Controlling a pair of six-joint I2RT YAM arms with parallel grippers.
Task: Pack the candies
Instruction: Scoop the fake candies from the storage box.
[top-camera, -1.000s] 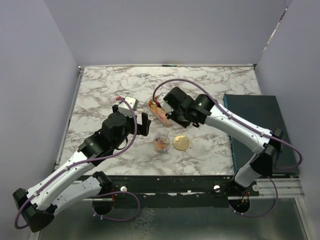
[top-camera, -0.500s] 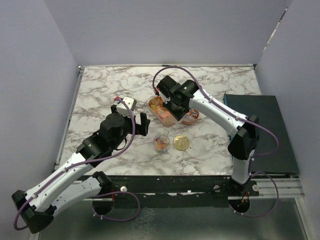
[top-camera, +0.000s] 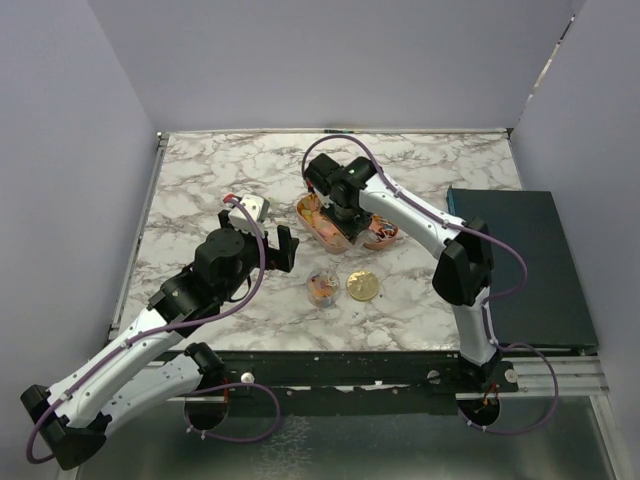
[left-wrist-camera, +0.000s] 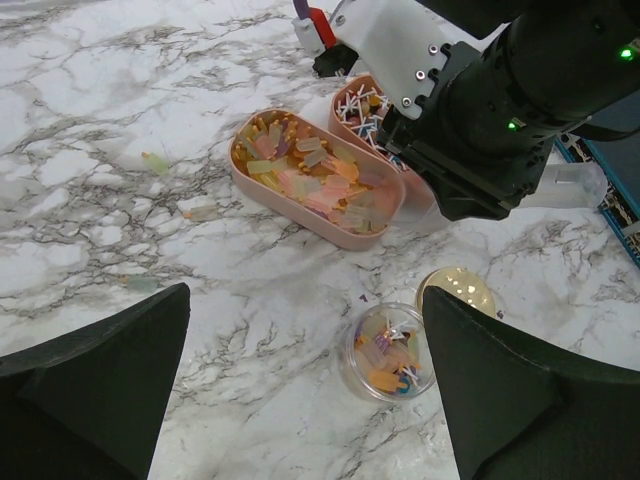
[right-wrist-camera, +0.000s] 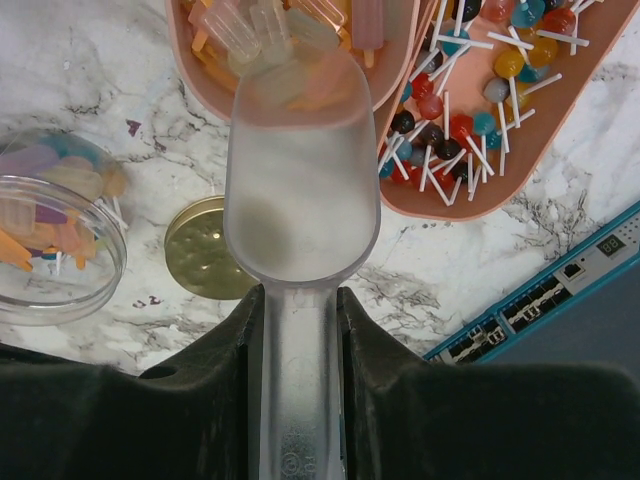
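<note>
The candies lie in two oval pink trays: orange-yellow ones (right-wrist-camera: 290, 30) in the left tray (left-wrist-camera: 300, 222), red, blue and white ones on sticks (right-wrist-camera: 470, 90) in the right tray (right-wrist-camera: 470, 205). A few candies (left-wrist-camera: 392, 358) sit in a small clear jar (top-camera: 321, 287), with a gold lid (top-camera: 362, 285) beside it. My right gripper (right-wrist-camera: 300, 330) is shut on the handle of a translucent scoop (right-wrist-camera: 300, 190). The scoop's front edge reaches into the orange-yellow candies. My left gripper (left-wrist-camera: 305, 370) hangs open above the table, just left of the jar, holding nothing.
A dark teal box (top-camera: 520, 260) lies along the table's right side. A few loose candies (left-wrist-camera: 200, 212) lie on the marble left of the trays. The right arm (top-camera: 400, 205) arches over the trays from the right.
The right arm has lowered and turned its wrist, bringing the scoop down to the left tray, and its elbow has folded in. The left arm has barely shifted.
</note>
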